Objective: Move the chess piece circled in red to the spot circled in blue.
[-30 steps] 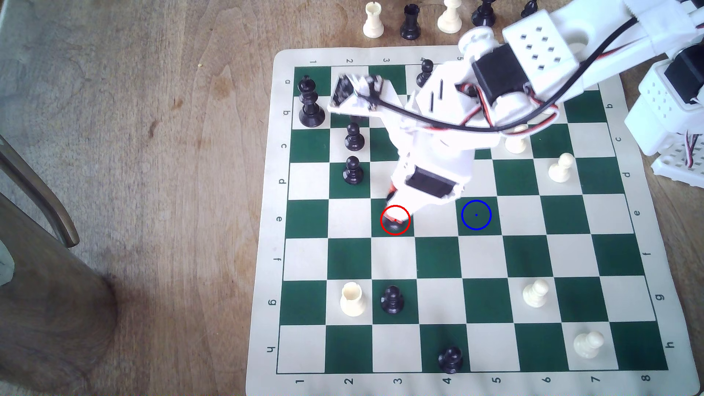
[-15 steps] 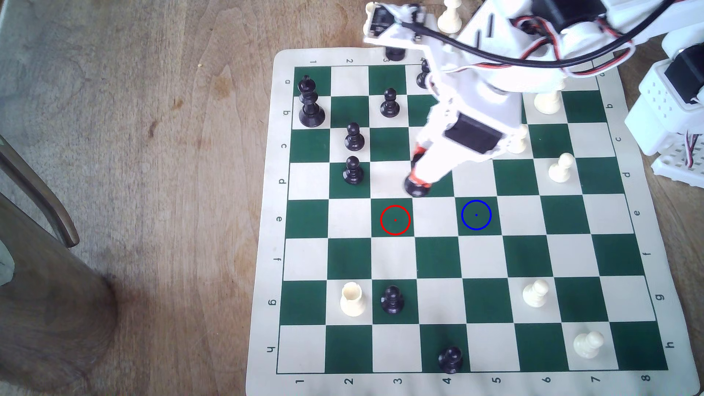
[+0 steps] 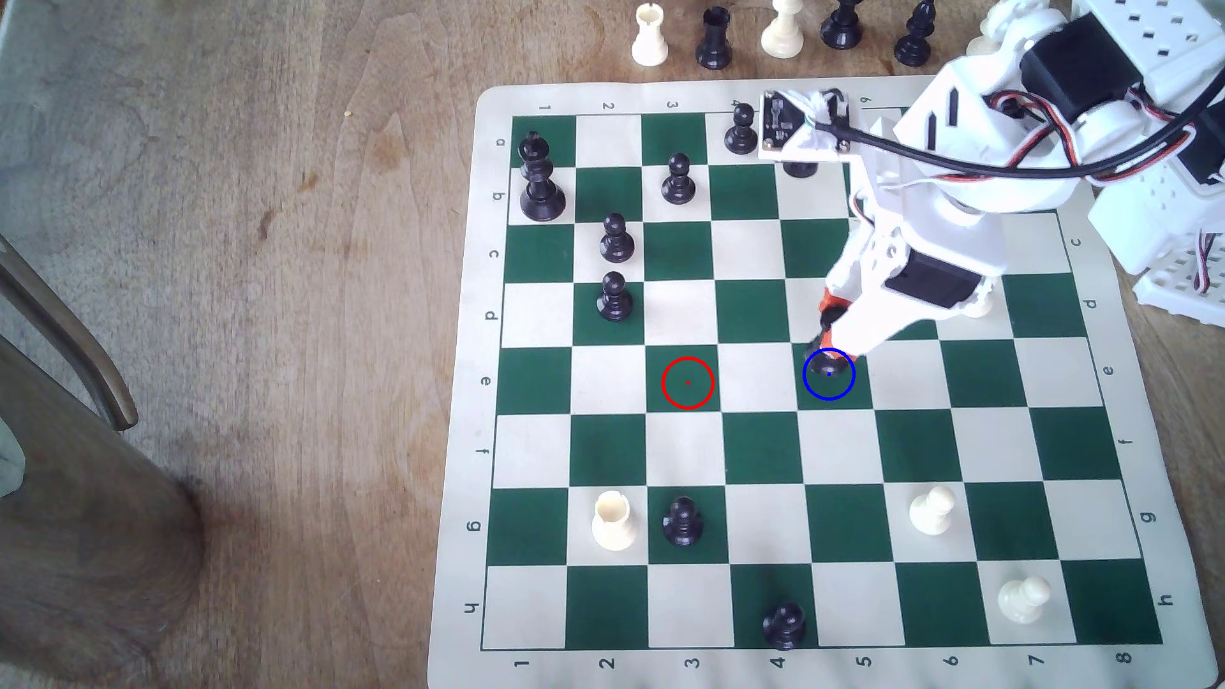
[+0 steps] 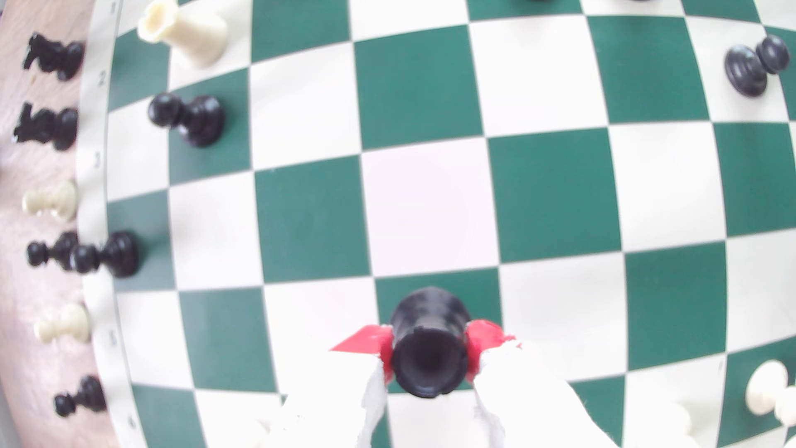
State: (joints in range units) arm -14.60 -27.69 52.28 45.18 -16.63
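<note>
Since the earlier frames, the end effector (image 3: pixel 827 351) has carried the black rook (image 3: pixel 828 368) off the red-ringed square (image 3: pixel 688 383), which is now bare, and across toward the exterior view's right to the blue-ringed square (image 3: pixel 845 391). One second ago it was closed on the piece at the red ring; half a second ago the piece was lifted and in transit over the row above.

Current state:
- End effector (image 4: pixel 429 351): closed on the rook (image 4: pixel 430 344), with one red pad (image 4: pixel 484 338) pressed against each side of the body just below the notched top.
- Rook: inside the blue ring in the exterior view, its base over the ring's centre dot. The wrist view shows it upright above a dark green square. Whether the base is touching the chessboard (image 3: pixel 1127 623) or slightly above it cannot be determined.
- Neighbouring squares hold no pieces; the black pawns (image 3: pixel 614 298) are well apart from the target.

Progress: pick-up and transfer appear complete. Remaining, by judgement: seat the base fully if it is not seated, open the jaws, and withdraw upward without tipping the piece
</note>
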